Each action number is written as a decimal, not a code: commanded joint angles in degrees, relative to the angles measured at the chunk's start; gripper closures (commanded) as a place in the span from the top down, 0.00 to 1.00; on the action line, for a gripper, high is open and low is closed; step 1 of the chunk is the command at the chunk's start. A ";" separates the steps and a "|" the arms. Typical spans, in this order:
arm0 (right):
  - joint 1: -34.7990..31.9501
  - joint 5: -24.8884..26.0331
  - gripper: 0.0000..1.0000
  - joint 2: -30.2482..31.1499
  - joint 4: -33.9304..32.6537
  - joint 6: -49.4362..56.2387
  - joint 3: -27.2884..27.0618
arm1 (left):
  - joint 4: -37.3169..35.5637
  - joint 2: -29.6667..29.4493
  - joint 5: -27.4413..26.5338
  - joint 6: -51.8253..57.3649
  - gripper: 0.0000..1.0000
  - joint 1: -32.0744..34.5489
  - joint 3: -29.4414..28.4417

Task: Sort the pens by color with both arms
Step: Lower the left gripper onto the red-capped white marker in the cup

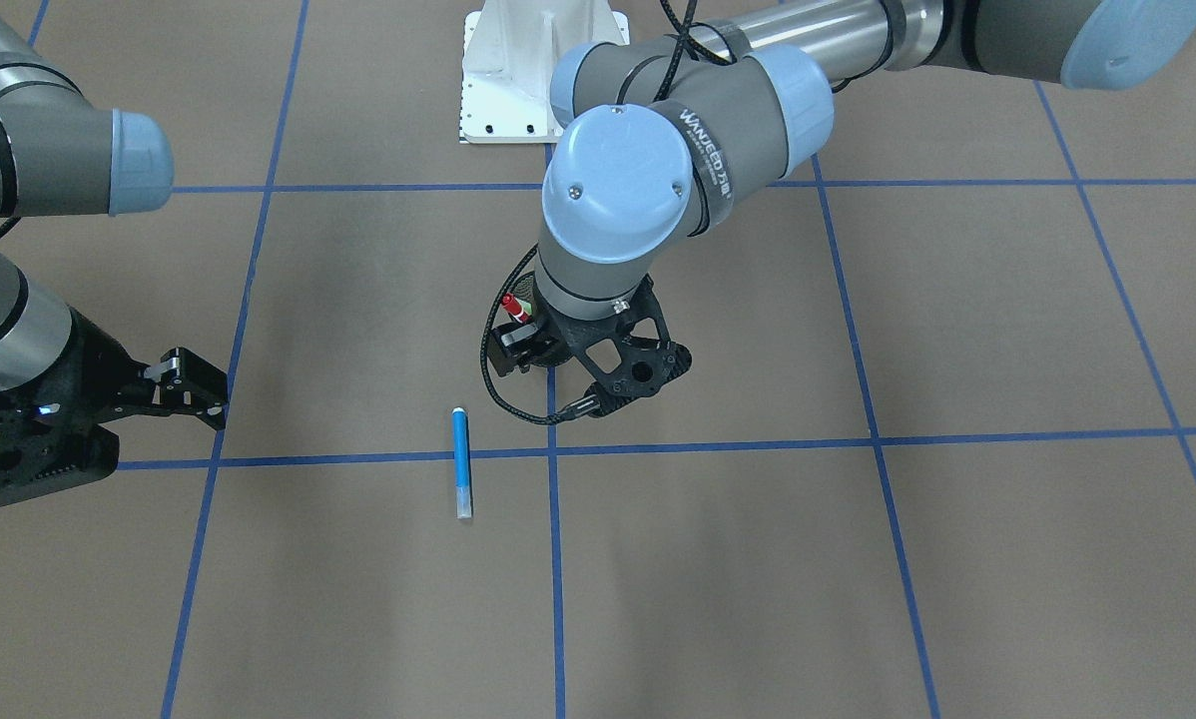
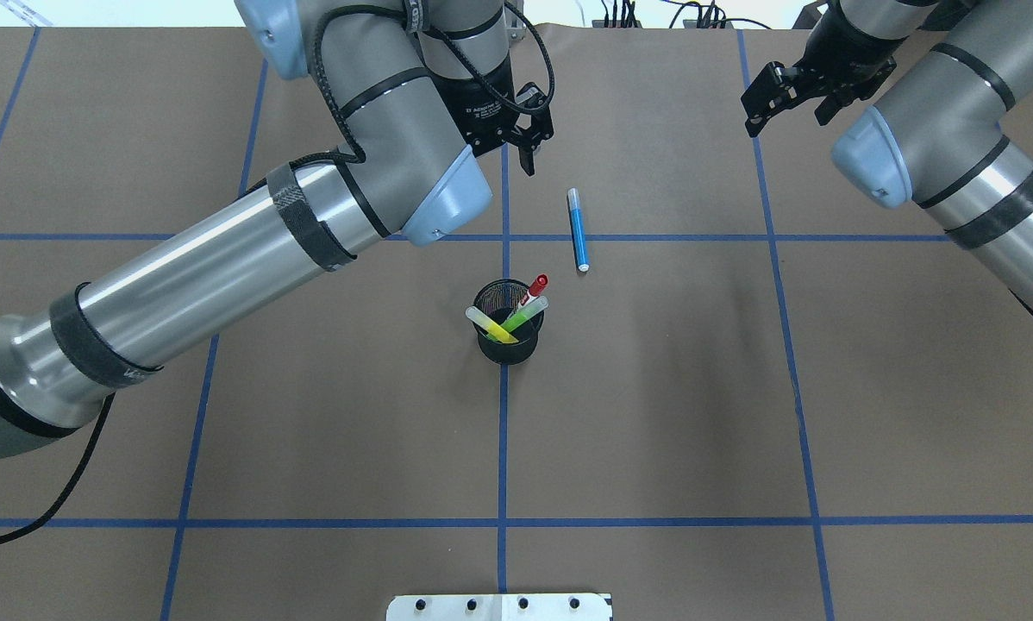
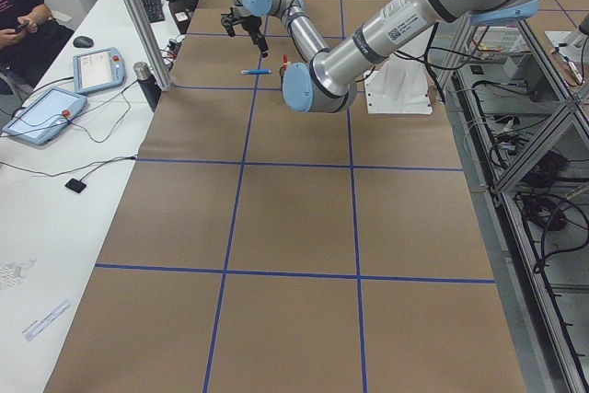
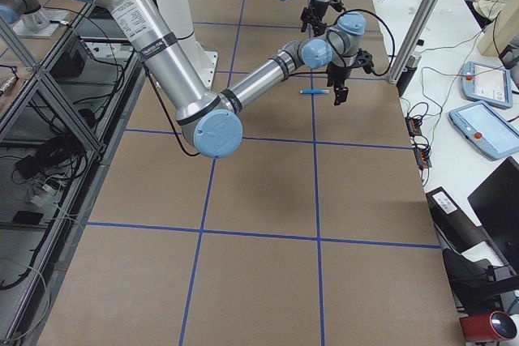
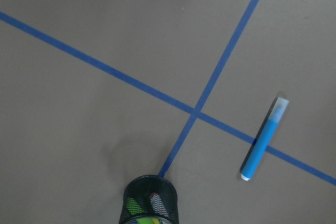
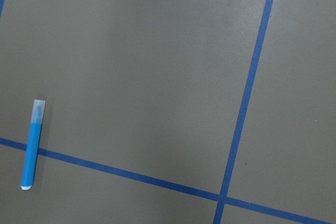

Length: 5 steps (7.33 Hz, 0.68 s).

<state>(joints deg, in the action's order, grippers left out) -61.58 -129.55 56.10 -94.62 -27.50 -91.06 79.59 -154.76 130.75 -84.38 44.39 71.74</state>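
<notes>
The blue pen (image 2: 578, 230) lies flat on the brown table across a blue tape line, also in the front view (image 1: 461, 462) and both wrist views (image 5: 262, 142) (image 6: 32, 145). The red-capped pen (image 2: 534, 291), the green pen (image 2: 525, 315) and the yellow highlighter (image 2: 492, 326) stand in a black mesh cup (image 2: 508, 345). My left gripper (image 2: 527, 155) hangs empty above the table, just beyond the cup and left of the blue pen; it is open. My right gripper (image 2: 782, 108) is open and empty, far right of the blue pen.
The white base stand (image 2: 499, 608) sits at the robot's edge of the table. Blue tape lines (image 2: 503, 448) divide the table into squares. In the front view the left wrist (image 1: 618, 190) hides the cup. An operators' bench with tablets (image 3: 41, 112) runs along the far side.
</notes>
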 commanded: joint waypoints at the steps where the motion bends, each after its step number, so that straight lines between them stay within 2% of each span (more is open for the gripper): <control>1: 0.06 -0.09 0.98 0.06 -0.04 -0.37 -0.52 | -0.31 -4.91 -2.23 -3.41 0.99 -1.67 -5.53; 2: 0.06 -0.09 0.98 0.15 -0.12 -0.37 -0.61 | -0.57 -5.02 -5.21 -3.59 0.99 -3.77 -6.08; 5: 0.14 -0.27 0.98 0.67 -0.21 -0.37 -1.05 | -2.85 -4.58 -5.68 -3.51 0.98 -5.10 -6.44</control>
<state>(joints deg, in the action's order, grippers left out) -61.49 -129.73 56.57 -94.76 -27.86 -91.81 77.78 -159.43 125.29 -87.89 40.04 65.46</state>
